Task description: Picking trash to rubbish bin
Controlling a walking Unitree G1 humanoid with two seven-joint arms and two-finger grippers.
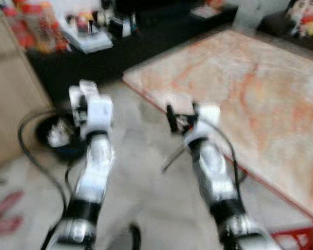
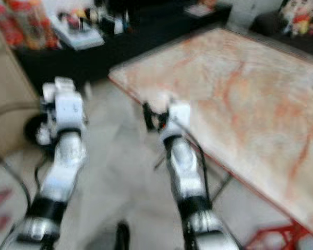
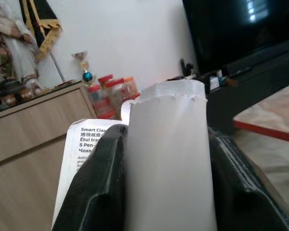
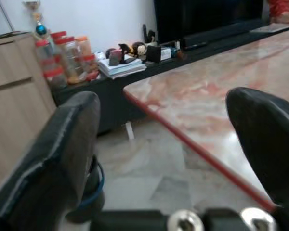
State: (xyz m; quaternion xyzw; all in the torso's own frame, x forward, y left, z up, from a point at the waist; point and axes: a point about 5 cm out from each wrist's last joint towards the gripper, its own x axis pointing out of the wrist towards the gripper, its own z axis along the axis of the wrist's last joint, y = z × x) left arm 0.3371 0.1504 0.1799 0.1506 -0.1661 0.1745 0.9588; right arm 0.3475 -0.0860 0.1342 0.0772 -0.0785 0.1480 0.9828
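My left gripper (image 1: 85, 99) is raised and shut on a white packet (image 3: 168, 159) with a torn top edge and a printed label; its black fingers (image 3: 94, 187) press on both sides. Just beyond and below it, a dark round rubbish bin (image 1: 56, 136) stands on the floor with something white inside. The right gripper (image 1: 181, 115) hangs open over the floor beside the table, with nothing between its wide-apart fingers (image 4: 62, 144). A dark bin with a blue rim (image 4: 92, 195) lies off to its left. Both eye views are blurred.
A marble-patterned table (image 1: 240, 88) with a red edge stands on the right. A low black TV cabinet (image 1: 94, 60) carrying books and clutter runs along the back. A wooden cabinet (image 1: 10, 94) and red-lidded jars (image 1: 34, 26) are at the left. Blurred pink shapes (image 1: 2, 211) lie on the floor.
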